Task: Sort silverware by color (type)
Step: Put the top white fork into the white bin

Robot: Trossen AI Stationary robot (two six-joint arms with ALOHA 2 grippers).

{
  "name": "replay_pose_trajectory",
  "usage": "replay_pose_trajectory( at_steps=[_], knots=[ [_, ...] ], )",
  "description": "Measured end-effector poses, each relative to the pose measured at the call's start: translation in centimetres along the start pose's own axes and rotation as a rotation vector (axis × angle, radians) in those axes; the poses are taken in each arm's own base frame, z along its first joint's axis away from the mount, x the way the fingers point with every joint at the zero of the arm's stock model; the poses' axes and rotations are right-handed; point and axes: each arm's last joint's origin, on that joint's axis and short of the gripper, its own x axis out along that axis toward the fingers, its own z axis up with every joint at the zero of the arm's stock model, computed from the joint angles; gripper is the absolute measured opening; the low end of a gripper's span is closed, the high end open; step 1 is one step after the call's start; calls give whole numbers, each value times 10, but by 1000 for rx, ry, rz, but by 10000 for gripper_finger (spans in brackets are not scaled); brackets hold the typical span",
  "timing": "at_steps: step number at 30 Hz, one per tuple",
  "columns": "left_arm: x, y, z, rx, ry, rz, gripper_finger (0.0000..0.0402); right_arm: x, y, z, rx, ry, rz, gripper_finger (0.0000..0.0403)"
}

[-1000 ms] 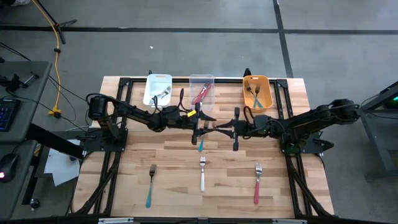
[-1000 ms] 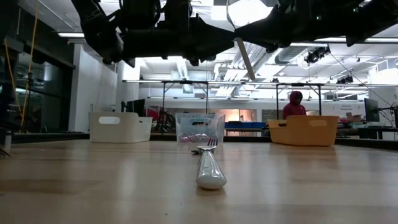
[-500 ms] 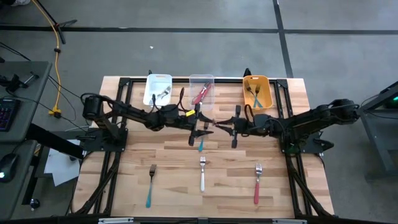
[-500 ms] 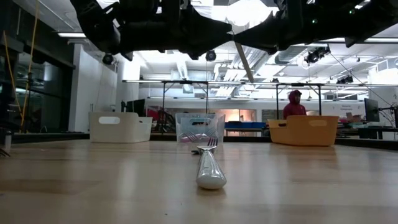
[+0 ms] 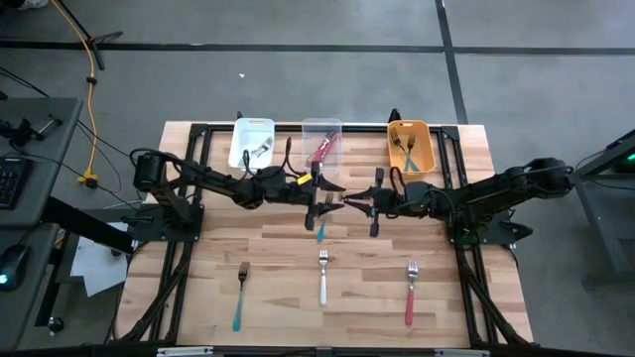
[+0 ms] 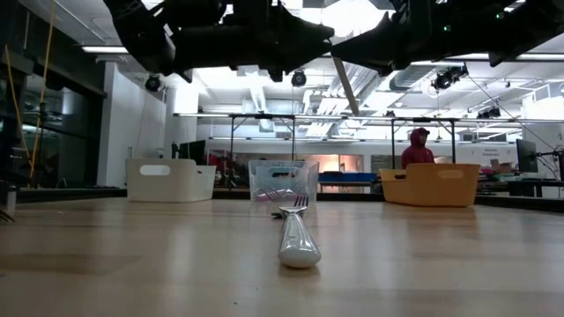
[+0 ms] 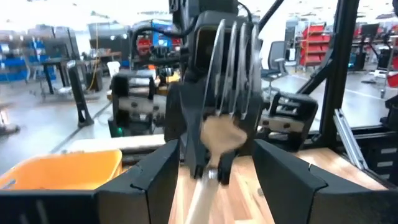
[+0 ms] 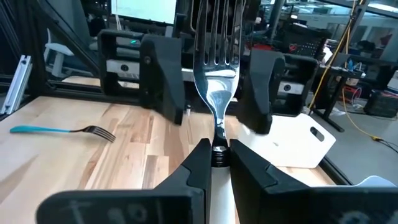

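Both arms are meeting nose to nose above the middle of the wooden plank table. The right gripper is pinching a fork at the neck, where the shiny metal head joins the slim handle; its fingers are standing narrow on it. The fork's long axis is running upright across the gripper's reach, tines pointing up. The left gripper is standing wide, its dark blocky fingers flanking the tines without visibly touching them.

Three more forks are lying near the front edge, tines toward the bins: a teal one, a white one and a pink one. Another teal handle is peeking out under the grippers. The white bin, clear bin and orange bin, all rectangular, are each holding forks.
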Motion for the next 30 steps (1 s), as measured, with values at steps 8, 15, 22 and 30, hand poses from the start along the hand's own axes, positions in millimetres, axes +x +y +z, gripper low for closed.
replay_pose_trajectory(
  at_steps=[8,15,22,30],
  knots=[
    [10,-1,3,11,-17,-8,162,0,0,0,0,-1,3,32],
    [11,0,3,37,-13,0,55,0,0,2,4,-12,5,32],
    [11,0,2,44,-11,2,13,0,0,2,16,-10,4,36],
    [6,5,15,43,-2,19,12,0,-1,-2,26,27,-55,92]
  ],
)
